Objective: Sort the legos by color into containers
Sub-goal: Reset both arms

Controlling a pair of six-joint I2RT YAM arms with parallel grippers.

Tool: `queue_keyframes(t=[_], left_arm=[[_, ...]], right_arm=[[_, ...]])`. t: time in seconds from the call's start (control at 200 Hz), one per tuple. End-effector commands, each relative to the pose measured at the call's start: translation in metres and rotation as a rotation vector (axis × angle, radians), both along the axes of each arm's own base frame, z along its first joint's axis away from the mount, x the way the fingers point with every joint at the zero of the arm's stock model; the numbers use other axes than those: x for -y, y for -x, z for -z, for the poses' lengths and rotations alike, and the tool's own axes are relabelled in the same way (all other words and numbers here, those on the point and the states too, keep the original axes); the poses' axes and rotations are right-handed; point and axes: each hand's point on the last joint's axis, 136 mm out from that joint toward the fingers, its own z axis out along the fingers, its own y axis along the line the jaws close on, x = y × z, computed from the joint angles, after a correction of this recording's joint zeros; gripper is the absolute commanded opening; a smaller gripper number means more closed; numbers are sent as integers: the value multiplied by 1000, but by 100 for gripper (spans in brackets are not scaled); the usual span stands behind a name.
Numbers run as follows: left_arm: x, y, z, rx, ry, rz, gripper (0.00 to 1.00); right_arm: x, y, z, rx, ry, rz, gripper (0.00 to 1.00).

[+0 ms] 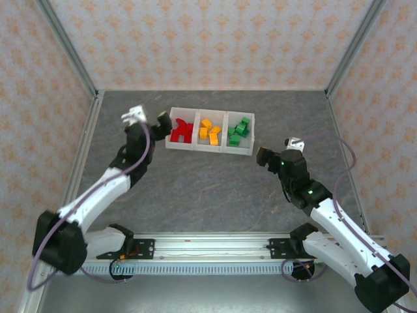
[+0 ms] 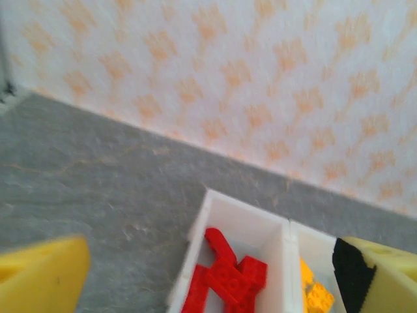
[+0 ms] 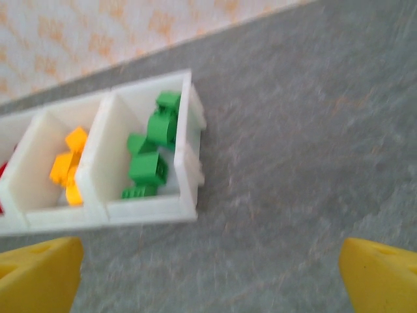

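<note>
The step in hand, as I am judging it, is the lift-away at the left end of the containers (image 1: 208,149); the left gripper (image 1: 151,120) is already well above the tray, so it can be swinging straight back without its fingers (image 2: 39,277) catching the rim and dragging the tray; the table (image 1: 208,195) is showing no loose bricks, so the sorting is looking complete, and neither arm should be dipping into a compartment and disturbing what is lying there.

The left gripper is standing with its jaws spread wide, holding nothing and touching nothing; in its wrist view the red compartment is sitting between the two yellow fingers. The red legos (image 1: 181,132) are lying in a heap in the left compartment; the orange-yellow legos (image 1: 210,131) are lying in the middle one; the green legos (image 1: 239,130) are lying in the right one. The right gripper (image 1: 277,151) is hovering near the tray's right end, apart from it; its jaws are likewise spread wide, empty, with bare table between its fingers (image 3: 381,277).
</note>
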Motion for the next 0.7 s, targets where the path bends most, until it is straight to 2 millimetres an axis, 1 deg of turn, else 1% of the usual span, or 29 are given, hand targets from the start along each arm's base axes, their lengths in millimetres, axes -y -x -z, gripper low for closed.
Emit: queue_keyframes(t=[0.0, 0.03, 0.085, 0.16, 0.21, 0.28, 0.35, 0.38, 0.39, 0.425, 0.44, 0.465, 0.491, 0.536, 0.551, 0.581, 0.616, 0.646, 0.666, 0.671, 0.696], left_arm=[[-39, 33, -3, 173, -2, -154, 99], [-49, 43, 2, 188, -19, -193, 99], [-66, 61, 15, 189, -43, -269, 99], [-84, 82, 30, 194, -38, -350, 99], [-92, 94, 39, 201, -54, -384, 99], [-101, 108, 48, 232, -98, -411, 99], [-104, 119, 56, 259, -157, -412, 99], [-106, 122, 60, 262, -181, -416, 99], [-107, 123, 61, 260, -188, -416, 99], [-105, 124, 66, 252, -212, -402, 99], [-104, 123, 67, 244, -221, -393, 99], [-101, 121, 71, 231, -232, -371, 99], [-99, 120, 74, 220, -238, -355, 99], [-98, 120, 79, 216, -242, -344, 99], [-98, 120, 81, 214, -245, -343, 99], [-99, 121, 83, 216, -247, -342, 100], [-99, 119, 87, 204, -259, -337, 99], [-98, 116, 89, 193, -280, -323, 99], [-96, 114, 89, 191, -293, -311, 99], [-96, 113, 90, 189, -298, -308, 99], [-94, 109, 89, 183, -319, -292, 99]], right_arm=[[27, -13, -22, 200, 75, 147, 100], [33, -15, -24, 250, 91, 178, 100], [37, -17, -27, 341, 141, 190, 100], [45, -24, -20, 397, 267, 179, 100], [59, -36, -7, 350, 276, 207, 100], [85, -48, 15, 323, 217, 276, 100], [97, -52, 33, 347, 179, 281, 100], [101, -55, 45, 335, 182, 289, 100], [102, -55, 48, 330, 182, 291, 100], [100, -62, 48, 347, 192, 279, 100], [96, -65, 49, 335, 204, 255, 100], [81, -72, 52, 309, 217, 167, 100], [70, -76, 53, 319, 241, 92, 100], [62, -78, 57, 338, 283, 51, 100], [65, -78, 56, 353, 281, 69, 100], [76, -76, 54, 360, 275, 141, 100], [86, -72, 60, 332, 249, 187, 100], [90, -66, 59, 369, 221, 188, 100], [92, -62, 61, 383, 210, 193, 100], [92, -61, 58, 400, 206, 197, 100], [94, -60, 55, 438, 210, 208, 100]])
